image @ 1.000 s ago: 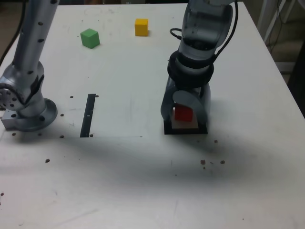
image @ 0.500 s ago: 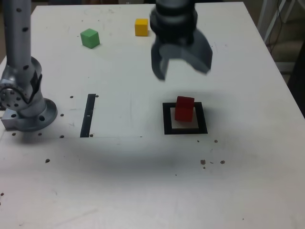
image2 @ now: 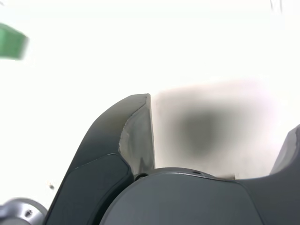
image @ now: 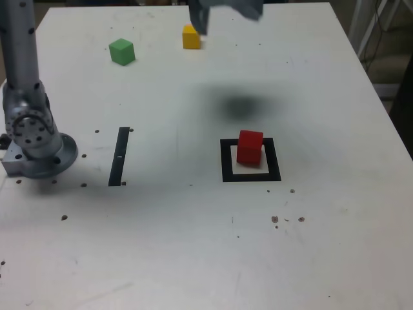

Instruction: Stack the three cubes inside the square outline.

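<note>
While the gripper (image: pixel 222 11) hangs at the top edge of the exterior view, the red cube (image: pixel 250 147) stands inside the square outline (image: pixel 251 175), resting on the outline's pale centre toward its far side. The cube has no long axis; it sits upright and is turned slightly against the outline's edges, one flat side facing the camera. The outline's black border lies roughly square to the table's (image: pixel 322 245) edges.

Taking the square outline as landmark: the yellow cube (image: pixel 191 37) lies well apart, far beyond it and toward the exterior view's left, just beside and partly behind one grey gripper finger (image: pixel 200 18). The green cube (image: pixel 121 51) lies farther to the exterior view's left, also well beyond the outline. A thin black strip (image: pixel 119 155) lies level with the outline, toward the exterior view's left, and the arm's metal base (image: pixel 35 139) stands to the left of that strip at the table's edge. A soft dark shadow (image: pixel 242 106) falls on the table just beyond the outline. Nothing stands between the outline and either loose cube.

In the wrist view the jaws stand wide apart with only bare table and shadow between them; nothing is gripped. A blurred green cube shows at that picture's edge.
</note>
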{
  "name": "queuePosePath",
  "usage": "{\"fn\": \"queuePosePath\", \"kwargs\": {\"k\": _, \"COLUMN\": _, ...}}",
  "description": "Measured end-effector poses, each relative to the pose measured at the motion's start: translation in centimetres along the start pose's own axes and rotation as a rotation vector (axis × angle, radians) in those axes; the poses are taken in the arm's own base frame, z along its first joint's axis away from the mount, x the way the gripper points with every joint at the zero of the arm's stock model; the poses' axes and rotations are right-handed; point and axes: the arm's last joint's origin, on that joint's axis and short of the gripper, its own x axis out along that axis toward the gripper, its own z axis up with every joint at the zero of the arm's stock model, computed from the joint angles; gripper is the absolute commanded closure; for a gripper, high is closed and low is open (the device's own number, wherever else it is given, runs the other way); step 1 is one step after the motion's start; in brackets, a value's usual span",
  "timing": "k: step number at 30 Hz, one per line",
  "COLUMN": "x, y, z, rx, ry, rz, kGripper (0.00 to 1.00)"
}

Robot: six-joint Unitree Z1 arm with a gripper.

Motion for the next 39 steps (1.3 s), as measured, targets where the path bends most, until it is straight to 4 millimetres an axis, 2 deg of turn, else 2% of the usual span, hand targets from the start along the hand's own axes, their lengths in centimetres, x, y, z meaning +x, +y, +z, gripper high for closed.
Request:
{"fn": "queuePosePath", "kwargs": {"k": 3, "x": 0.8, "y": 2.7, "z": -1.0, "rx": -0.026, "ry": 0.025, "rz": 0.004, "kGripper": 0.01}}
{"fn": "queuePosePath", "kwargs": {"k": 7, "x": 2.1, "y": 5.1, "z": -1.9, "rx": -0.038, "ry": 0.054, "rz": -0.001, "kGripper": 0.02}}
{"fn": "queuePosePath", "kwargs": {"k": 15, "x": 5.8, "y": 9.6, "z": -3.1, "rx": -0.078, "ry": 0.138, "rz": -0.046, "kGripper": 0.03}}
{"fn": "queuePosePath", "kwargs": {"k": 23, "x": 9.9, "y": 14.3, "z": -5.5, "rx": -0.121, "ry": 0.189, "rz": -0.121, "kGripper": 0.03}}
{"fn": "queuePosePath", "kwargs": {"k": 26, "x": 11.6, "y": 15.0, "z": -5.5, "rx": -0.116, "ry": 0.199, "rz": -0.149, "kGripper": 0.04}}
{"fn": "queuePosePath", "kwargs": {"k": 30, "x": 12.7, "y": 15.1, "z": -5.1, "rx": -0.104, "ry": 0.207, "rz": -0.164, "kGripper": 0.06}}
{"fn": "queuePosePath", "kwargs": {"k": 35, "x": 15.5, "y": 15.0, "z": -4.6, "rx": -0.082, "ry": 0.237, "rz": -0.215, "kGripper": 0.07}}
{"fn": "queuePosePath", "kwargs": {"k": 39, "x": 16.3, "y": 15.3, "z": -4.7, "rx": -0.077, "ry": 0.238, "rz": -0.229, "kGripper": 0.07}}
